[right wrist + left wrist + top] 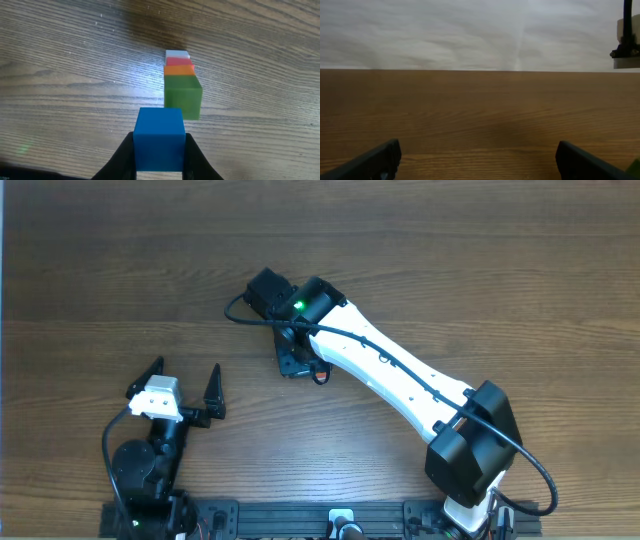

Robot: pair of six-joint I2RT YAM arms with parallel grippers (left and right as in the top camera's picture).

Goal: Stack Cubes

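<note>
Toward the near-left corner of the brown wooden surface [500, 260], the left gripper [184, 378] sits spread and empty. Mid-surface, the right gripper [159, 152] clamps a blue plastic cube [159, 127] flat-sided; it has no long axis. Just beyond stand a green plastic cube [182, 100], an orange plastic cube [179, 70], a red plastic cube [177, 61] and a white plastic cube [177, 53], seemingly stacked upright with green on top. I judge only blue is left.

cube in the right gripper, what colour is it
Blue. The cube shows best in the right wrist view.

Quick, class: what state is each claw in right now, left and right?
Left claw: open, holding nothing.
Right claw: closed on the blue cube.
</note>
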